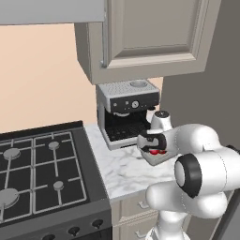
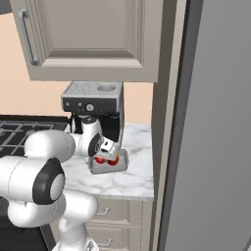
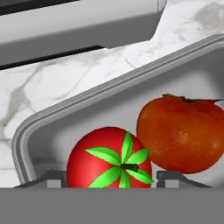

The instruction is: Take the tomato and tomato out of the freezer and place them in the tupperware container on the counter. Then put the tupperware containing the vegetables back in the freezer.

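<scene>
The grey tupperware container sits on the white marble counter in front of the coffee machine. Inside it lie the bright red tomato with the green stem and, touching its right side, the orange-red tomato. My gripper reaches down into the container, its two fingertips open on either side of the red tomato. From the base views the gripper hangs over the container, with red showing between the fingers. The freezer stands to the right, its door front facing me.
The silver-black coffee machine stands just behind the container. A black gas stove borders the counter on the left. Beige wall cabinets hang overhead, and drawers lie under the counter.
</scene>
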